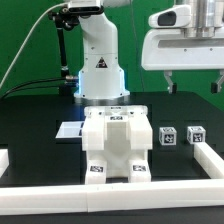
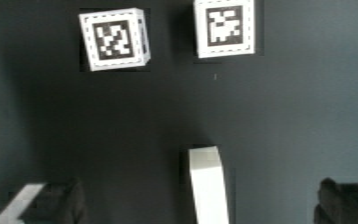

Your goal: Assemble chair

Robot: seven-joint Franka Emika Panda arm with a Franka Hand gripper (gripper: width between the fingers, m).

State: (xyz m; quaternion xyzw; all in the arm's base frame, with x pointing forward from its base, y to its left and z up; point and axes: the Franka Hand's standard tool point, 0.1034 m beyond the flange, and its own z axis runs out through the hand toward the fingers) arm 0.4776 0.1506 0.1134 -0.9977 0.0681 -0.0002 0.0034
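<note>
From the exterior view's left: the marker board point(image 1: 68, 130) lies flat on the black worktop point(image 1: 35, 115), and behind it the arm point(image 1: 100, 62) rises from its base. At centre the chair point(image 1: 114, 142) is a blocky white stack of parts, bunched together near the front rail point(image 1: 120, 190) and, by the look of it, not yet a finished seat. Just to the stack's right sit a small cube point(image 1: 168, 136) and a second cube point(image 1: 195, 133), side by side but apart, tags showing — presumably set out singly so each can be picked on its own. High at the right hangs the claw point(image 1: 192, 84), spread wide and holding nothing, well above the cubes — a likely vantage for lining up a pick. The wrist view shows two tagged white squares on the dark worktop below, probably those cubes. A thin white strip between the fingers point(image 2: 37, 202) cannot be identified.
</note>
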